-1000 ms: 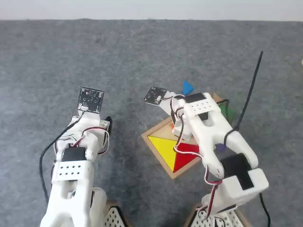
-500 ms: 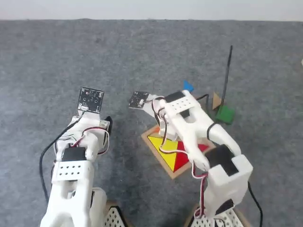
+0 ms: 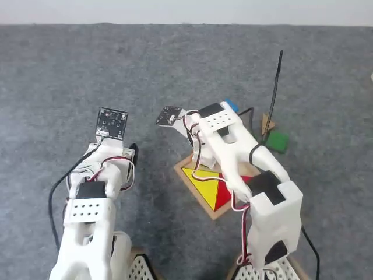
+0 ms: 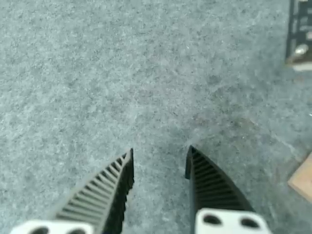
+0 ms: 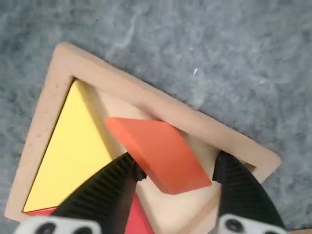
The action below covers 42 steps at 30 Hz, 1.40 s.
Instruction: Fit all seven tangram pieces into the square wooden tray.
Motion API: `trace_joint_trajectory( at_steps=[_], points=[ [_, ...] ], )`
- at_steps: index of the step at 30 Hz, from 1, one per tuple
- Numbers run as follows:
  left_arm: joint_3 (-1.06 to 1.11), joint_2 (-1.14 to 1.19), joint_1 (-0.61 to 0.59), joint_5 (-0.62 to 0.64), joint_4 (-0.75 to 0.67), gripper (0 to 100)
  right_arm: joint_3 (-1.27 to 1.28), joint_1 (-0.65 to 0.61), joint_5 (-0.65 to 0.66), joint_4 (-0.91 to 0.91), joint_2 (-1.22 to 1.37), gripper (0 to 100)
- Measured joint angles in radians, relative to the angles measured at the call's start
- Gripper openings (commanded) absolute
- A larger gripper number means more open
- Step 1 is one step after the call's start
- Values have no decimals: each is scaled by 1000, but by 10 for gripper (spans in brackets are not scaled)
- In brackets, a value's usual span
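Two triangles, the yellow triangle (image 5: 73,141) and the red triangle (image 3: 224,195), lay flat in the square wooden tray (image 5: 146,92), meeting along one edge. Your right gripper (image 5: 174,157) had the orange parallelogram (image 5: 156,146) between its open fingers, not yet gripped; it lay tilted on the tray's bare floor with one corner close to the rim. Beyond the tray, the blue piece (image 3: 231,105) and the green piece (image 3: 277,141) sat apart on the gray mat (image 3: 175,70). Your left gripper (image 4: 158,161) hung over bare mat, well off to the tray's side, its fingers spread.
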Motion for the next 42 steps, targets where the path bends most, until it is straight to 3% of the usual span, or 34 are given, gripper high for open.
trace_joint_trajectory(
  at_steps=[3,8,17,24,29,33,39,42],
  points=[
    [0,0,0,0,0,175,0,0,-20,3,-12,229],
    [0,0,0,0,0,175,2,5,-29,0,-15,20],
    [0,0,0,0,0,175,-3,84,-54,12,-20,12],
    [0,0,0,0,0,175,-167,189,-77,209,-71,11],
    [0,0,0,0,0,175,-279,252,40,408,-98,11],
    [0,0,0,0,0,175,-290,399,71,480,-100,11],
    [0,0,0,0,0,175,-272,813,109,445,-138,11],
    [0,0,0,0,0,175,-170,964,143,367,-193,11]
  ],
)
